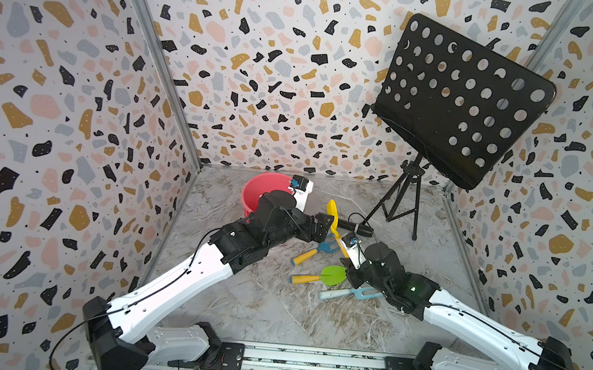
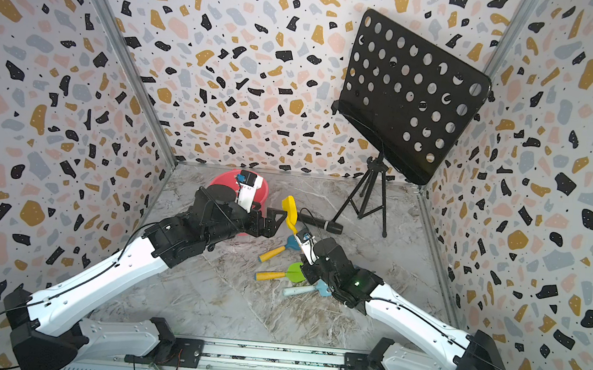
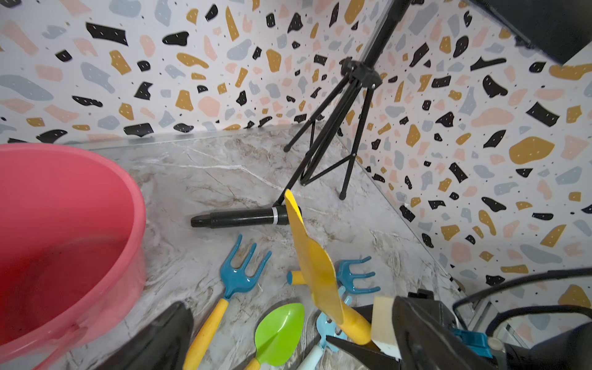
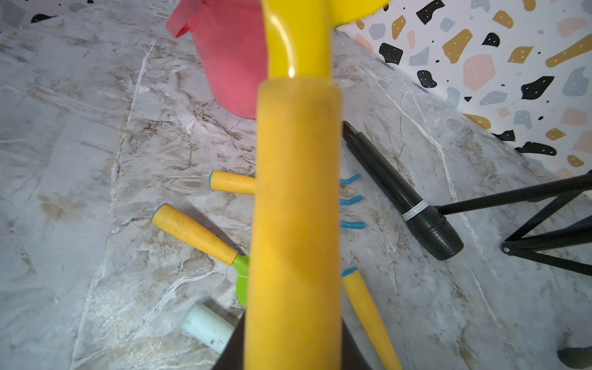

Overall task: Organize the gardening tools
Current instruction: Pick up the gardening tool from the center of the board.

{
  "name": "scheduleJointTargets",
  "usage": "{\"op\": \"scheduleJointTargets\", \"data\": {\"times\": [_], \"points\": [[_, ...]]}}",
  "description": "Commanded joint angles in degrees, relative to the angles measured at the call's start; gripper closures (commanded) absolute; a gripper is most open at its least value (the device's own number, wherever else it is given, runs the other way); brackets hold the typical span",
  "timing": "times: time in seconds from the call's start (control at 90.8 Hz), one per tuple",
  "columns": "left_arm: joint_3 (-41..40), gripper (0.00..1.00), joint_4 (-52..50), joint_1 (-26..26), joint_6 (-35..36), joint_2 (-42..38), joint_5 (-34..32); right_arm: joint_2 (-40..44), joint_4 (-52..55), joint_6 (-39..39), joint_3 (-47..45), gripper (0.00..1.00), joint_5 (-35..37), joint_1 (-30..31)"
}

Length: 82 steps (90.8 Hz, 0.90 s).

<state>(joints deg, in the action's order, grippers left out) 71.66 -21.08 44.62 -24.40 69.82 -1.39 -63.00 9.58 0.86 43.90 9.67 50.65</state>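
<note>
Three walls (image 1: pixel 262 60) in terrazzo print: black, ochre, pink, grey blobs on white. Metal corner posts (image 1: pixel 160 58). Grey marble-look tabletop (image 1: pixel 275 313). Black perforated music stand (image 1: pixel 459 98) on tripod (image 1: pixel 412 169), far right corner, tilted. Metal rail (image 1: pixel 308 359) along front edge. Light even, soft shadows.

Mid-frame, a black microphone (image 3: pixel 243 217) lies on the marble desk (image 3: pixel 198 179). A yellow shovel (image 3: pixel 317 272) stands tilted in front of its head, its handle clamped by the right fingers (image 3: pixel 355 350) in a corner of the frame. Beneath lie a blue fork (image 3: pixel 238 275), a second blue fork (image 3: pixel 355 277), a green trowel (image 3: pixel 282 330) and a light-blue rake (image 3: pixel 325 326). A pink bucket (image 3: pixel 64 224) fills one edge.
</note>
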Motion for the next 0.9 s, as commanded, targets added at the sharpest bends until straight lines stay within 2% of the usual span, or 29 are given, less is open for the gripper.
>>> {"op": "scheduleJointTargets", "data": {"times": [0.0,0.275,0.341,0.462,0.639,0.793,0.837,0.892], "points": [[2.27,0.03,-0.61,-0.45,1.02,1.04,3.08,-0.41,0.51,-2.34,3.03,1.00,3.66,1.43],[1.80,0.18,-0.16,-0.68,0.85,2.53,1.35,-2.46,0.39,-4.26,3.90,1.00,7.48,4.38],[0.88,0.32,0.58,-0.68,0.53,2.35,0.50,-2.60,0.42,-4.66,4.15,1.00,8.04,4.74],[0.09,0.64,1.43,-0.80,0.07,2.41,-0.16,-2.89,0.69,-5.11,4.43,1.00,8.81,5.07],[-0.22,0.99,1.92,-0.76,0.05,2.55,-1.17,-3.50,0.87,-5.27,5.00,1.00,9.55,5.16],[-1.15,1.00,4.06,-0.85,1.75,1.88,-1.75,-4.28,0.70,-5.52,5.45,1.00,10.08,5.16],[-1.25,1.00,4.37,-0.85,2.53,1.63,-2.19,-4.47,0.77,-5.55,5.68,0.92,10.31,5.19],[-1.46,1.00,4.86,-0.85,3.82,1.23,-2.72,-4.53,0.79,-5.40,5.84,0.77,10.63,5.18]]}}
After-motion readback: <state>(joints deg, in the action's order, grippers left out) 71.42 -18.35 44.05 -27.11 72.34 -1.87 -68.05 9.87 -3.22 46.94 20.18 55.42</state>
